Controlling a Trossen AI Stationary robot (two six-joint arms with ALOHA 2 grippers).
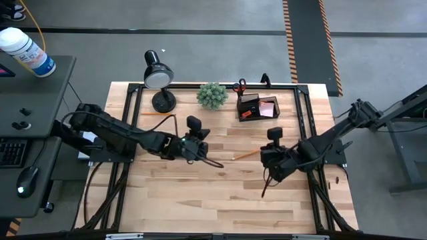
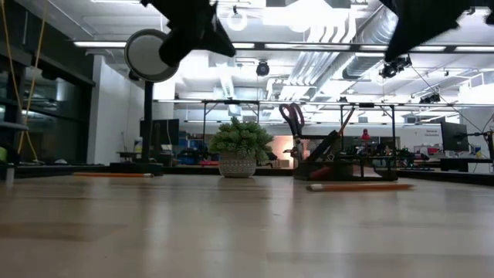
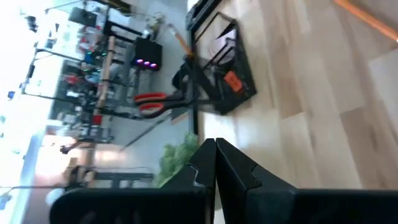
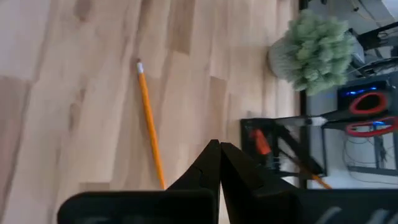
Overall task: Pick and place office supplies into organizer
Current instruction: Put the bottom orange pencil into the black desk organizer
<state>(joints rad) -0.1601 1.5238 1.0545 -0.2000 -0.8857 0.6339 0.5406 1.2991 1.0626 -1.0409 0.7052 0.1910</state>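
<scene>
Grey floor (image 1: 200,53) with striped hazard tape (image 1: 291,33), a dark side desk (image 1: 30,100) holding a keyboard (image 1: 12,152), bright ceiling lights (image 2: 309,11) overhead

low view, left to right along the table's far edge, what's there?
Pencil lying by the lamp base → desk lamp → potted plant → scissors standing in the organizer → second pencil lying in front of the organizer, nearer the camera.
</scene>
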